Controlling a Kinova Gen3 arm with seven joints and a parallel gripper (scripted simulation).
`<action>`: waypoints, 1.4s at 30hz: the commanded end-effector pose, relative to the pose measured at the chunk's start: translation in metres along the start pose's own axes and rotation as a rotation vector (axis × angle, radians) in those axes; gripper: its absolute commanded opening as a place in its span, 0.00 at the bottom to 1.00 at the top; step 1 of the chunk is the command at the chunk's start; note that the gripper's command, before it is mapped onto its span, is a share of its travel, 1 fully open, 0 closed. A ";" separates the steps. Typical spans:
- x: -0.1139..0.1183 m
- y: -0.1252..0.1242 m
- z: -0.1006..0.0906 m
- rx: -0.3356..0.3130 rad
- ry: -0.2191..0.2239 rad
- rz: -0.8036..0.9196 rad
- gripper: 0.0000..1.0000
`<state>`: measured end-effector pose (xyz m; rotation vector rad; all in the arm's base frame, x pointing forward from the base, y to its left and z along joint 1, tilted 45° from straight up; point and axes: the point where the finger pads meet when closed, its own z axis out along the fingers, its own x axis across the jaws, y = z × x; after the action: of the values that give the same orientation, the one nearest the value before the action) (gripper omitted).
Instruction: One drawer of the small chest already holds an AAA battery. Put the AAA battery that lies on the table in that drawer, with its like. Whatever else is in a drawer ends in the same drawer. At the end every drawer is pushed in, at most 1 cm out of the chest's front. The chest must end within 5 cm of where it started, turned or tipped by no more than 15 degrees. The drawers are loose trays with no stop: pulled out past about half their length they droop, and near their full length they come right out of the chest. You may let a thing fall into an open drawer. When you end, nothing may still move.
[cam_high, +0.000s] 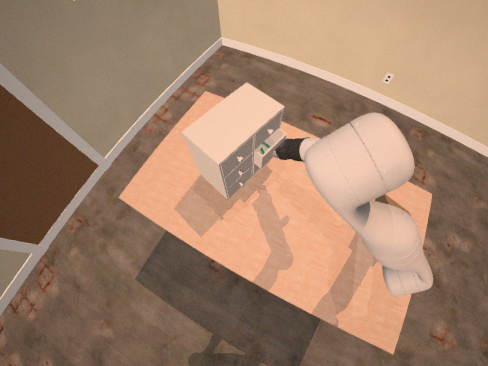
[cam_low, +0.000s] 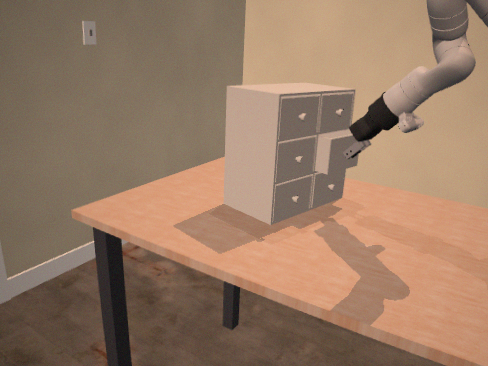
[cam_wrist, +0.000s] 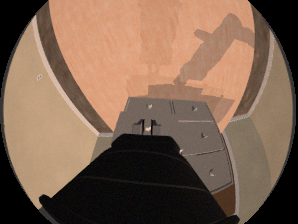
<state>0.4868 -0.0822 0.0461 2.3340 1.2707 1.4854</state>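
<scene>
The small white chest (cam_high: 235, 125) (cam_low: 250, 145) (cam_wrist: 200, 125) stands on the wooden table (cam_high: 300, 240) (cam_low: 200, 240). It has grey drawer fronts, two across and three down. Its middle right drawer (cam_high: 263, 159) (cam_low: 327, 152) is pulled partly out and stays level. Two green AAA batteries lie inside that drawer. I see no battery on the table top. My gripper (cam_high: 276, 151) (cam_low: 356, 148) (cam_wrist: 147, 124) is at the front of the open drawer, with its fingers closed narrowly around the drawer's knob, which shows between them.
The other drawers are pushed in, each with a small white knob (cam_low: 302, 116). The arm reaches in from the table's right side (cam_high: 360, 165). The chest stands near the table's far left corner, close to the walls.
</scene>
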 end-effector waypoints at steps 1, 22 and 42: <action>0.000 0.003 0.002 -0.002 0.001 -0.003 0.37; 0.000 0.013 0.011 -0.002 0.001 -0.003 0.37; 0.000 0.020 0.019 -0.002 0.001 -0.003 0.37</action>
<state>0.5123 -0.0879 0.0455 2.3332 1.2713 1.4857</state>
